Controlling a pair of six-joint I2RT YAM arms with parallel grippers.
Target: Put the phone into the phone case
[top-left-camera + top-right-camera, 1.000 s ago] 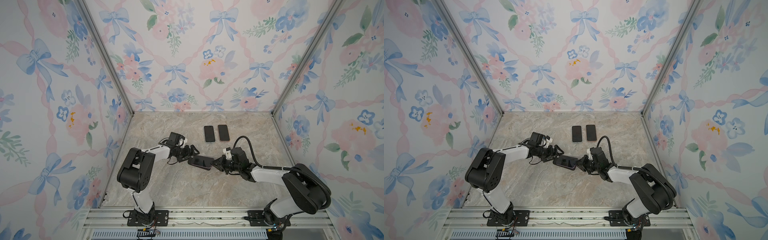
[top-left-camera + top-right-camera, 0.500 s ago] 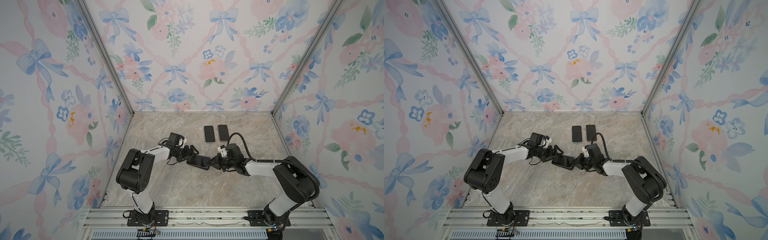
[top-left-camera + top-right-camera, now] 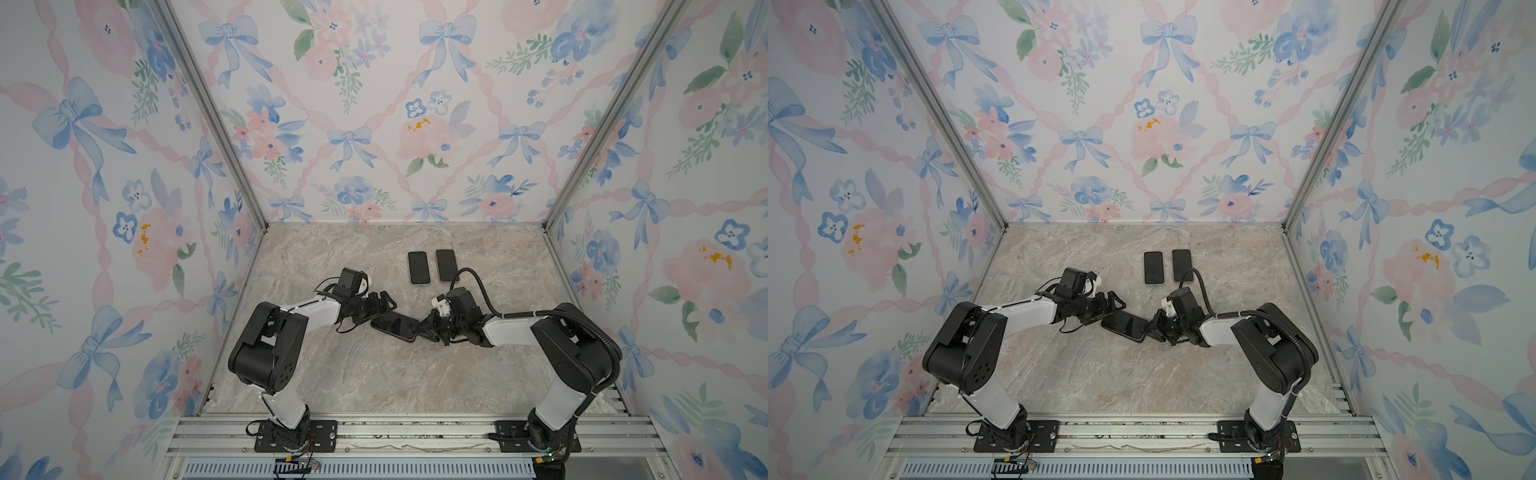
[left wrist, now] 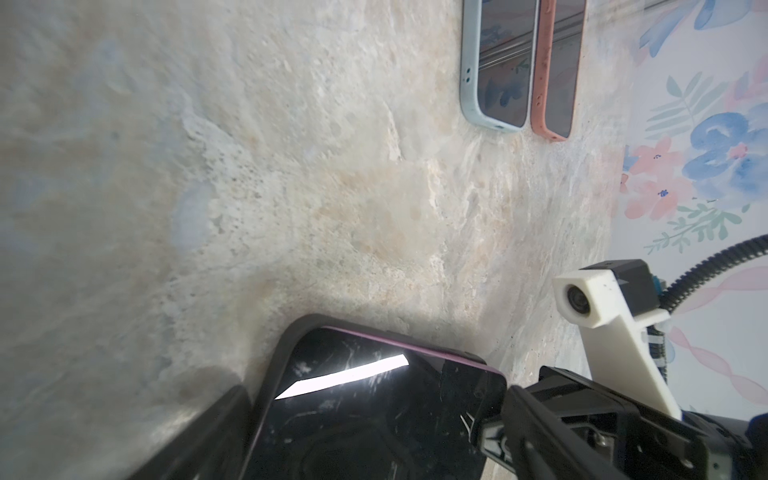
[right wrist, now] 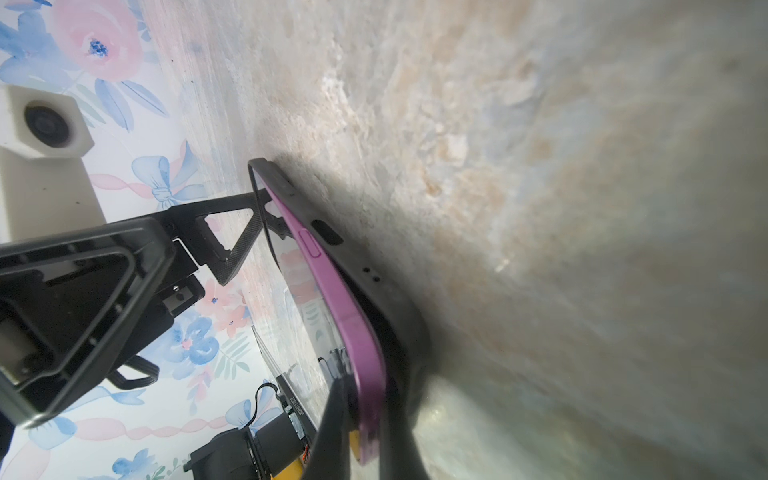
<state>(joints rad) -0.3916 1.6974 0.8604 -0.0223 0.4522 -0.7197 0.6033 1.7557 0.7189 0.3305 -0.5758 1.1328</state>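
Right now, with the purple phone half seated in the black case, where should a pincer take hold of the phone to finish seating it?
Grip the raised end of the purple phone, coming from the right arm's side. That end sits tilted above the black case, so both its faces are free there. The right pincer is shut on it. The far end is already tucked under the case lip beside the open left pincer.

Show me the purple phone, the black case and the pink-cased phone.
purple phone (image 5: 357,332): right wrist view, its side edge.
black case (image 5: 390,299): right wrist view, its outer wall.
pink-cased phone (image 3: 446,265): a top view, its screen.
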